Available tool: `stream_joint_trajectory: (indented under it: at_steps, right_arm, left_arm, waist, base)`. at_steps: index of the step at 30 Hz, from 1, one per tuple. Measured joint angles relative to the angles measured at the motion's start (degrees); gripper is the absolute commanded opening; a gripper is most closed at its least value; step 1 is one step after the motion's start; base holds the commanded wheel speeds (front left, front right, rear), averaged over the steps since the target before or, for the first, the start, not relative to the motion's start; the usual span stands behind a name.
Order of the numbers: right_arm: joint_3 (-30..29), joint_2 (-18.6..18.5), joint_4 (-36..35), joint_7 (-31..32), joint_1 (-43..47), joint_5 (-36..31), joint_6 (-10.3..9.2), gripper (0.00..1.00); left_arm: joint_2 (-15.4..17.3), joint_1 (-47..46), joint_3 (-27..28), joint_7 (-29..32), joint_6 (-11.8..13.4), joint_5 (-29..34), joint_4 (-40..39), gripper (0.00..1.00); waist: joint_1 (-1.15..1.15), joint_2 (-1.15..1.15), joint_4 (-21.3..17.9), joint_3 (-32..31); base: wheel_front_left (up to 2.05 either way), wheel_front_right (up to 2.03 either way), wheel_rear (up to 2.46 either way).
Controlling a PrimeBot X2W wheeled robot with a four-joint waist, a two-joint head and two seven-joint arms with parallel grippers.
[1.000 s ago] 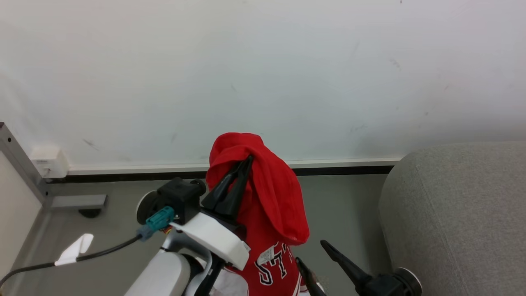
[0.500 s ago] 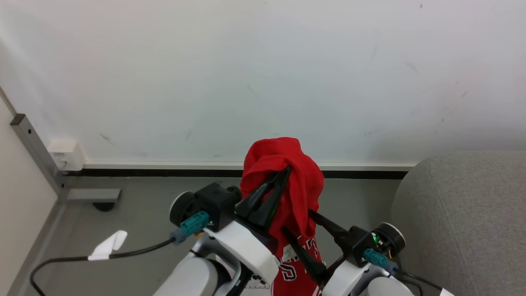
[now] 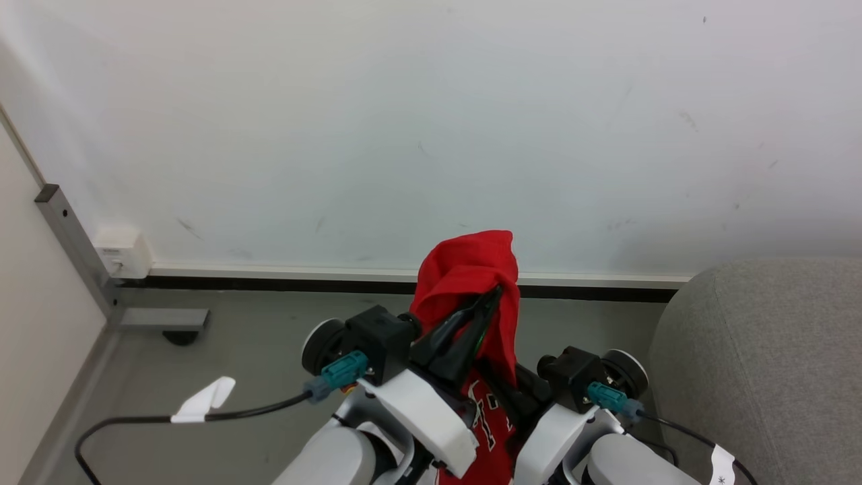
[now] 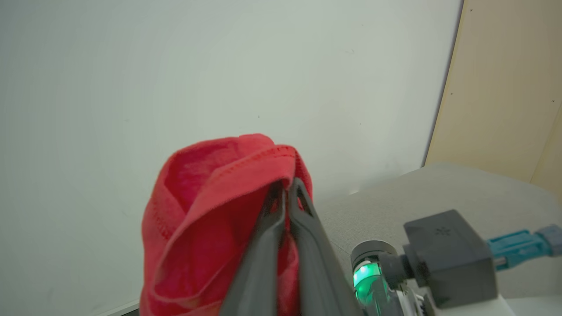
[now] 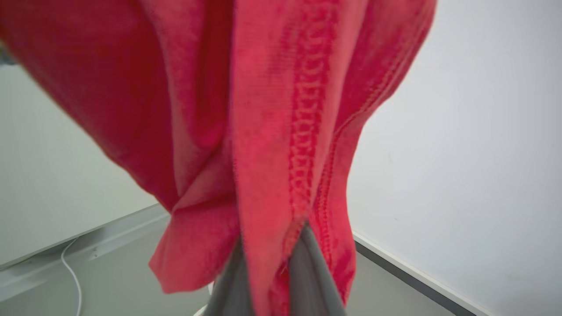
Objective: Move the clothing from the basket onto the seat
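One jersey (image 3: 468,269), one seat (image 3: 761,350)

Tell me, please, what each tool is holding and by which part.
Both hold one red jersey: the left tool pinches a bunched fold at its top, the right tool a stitched edge lower down.

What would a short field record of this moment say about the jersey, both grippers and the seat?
held item: red jersey, bunched, raised in front of the wall
left gripper: jaws shut on the jersey's upper fold
right gripper: jaws closed on a seam lower down the jersey
seat: grey, at the robot's right, jersey not on it
left arm's camera cable: black with white tag, hanging above the floor at the left
task step: jersey lifted, not yet placed
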Motion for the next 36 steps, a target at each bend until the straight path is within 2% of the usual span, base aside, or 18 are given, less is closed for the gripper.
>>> stream_joint_trajectory:
  at_steps: [12,13,14,15,16,36]
  right_arm:
    - [0.47,0.0,0.19,0.01,0.0,1.19,0.0,0.0]
    - [0.33,0.01,0.16,0.01,0.0,1.27,0.0,0.0]
    - [0.13,0.0,0.12,0.01,-0.01,1.35,0.0,0.0]
    - [-0.18,0.0,0.03,0.01,-0.01,1.52,0.0,0.0]
    - [-0.54,0.0,-0.04,0.01,-0.01,1.66,0.0,0.0]
    - [-4.05,0.02,0.21,0.01,0.0,1.59,0.0,0.0]
  left_arm:
    - [1.02,-0.18,0.51,-0.69,0.92,0.0,0.55,0.0]
    - [1.05,-0.18,0.52,-0.7,1.07,0.0,0.6,0.08]
    - [1.11,-0.18,0.53,-0.71,1.09,0.0,0.7,0.36]
    - [1.18,-0.18,0.53,-0.71,1.19,0.0,0.89,0.87]
    - [1.23,-0.18,0.52,-0.71,1.35,0.01,1.14,1.0]
    - [1.98,0.15,-0.33,0.27,1.85,-0.55,2.12,1.0]
  waist:
    - [0.0,0.0,-0.45,0.24]
    - [0.0,0.0,-0.49,0.26]
    - [0.0,0.0,-0.53,0.29]
    - [0.0,0.0,-0.56,0.32]
    - [0.0,0.0,-0.59,0.35]
    - [0.0,0.0,-1.31,0.85]
  base:
    - [0.0,0.0,0.0]
    - [0.0,0.0,0.0]
    - [0.0,0.0,0.0]
    - [0.0,0.0,0.0]
    - [0.0,0.0,0.0]
    - [0.0,0.0,0.0]
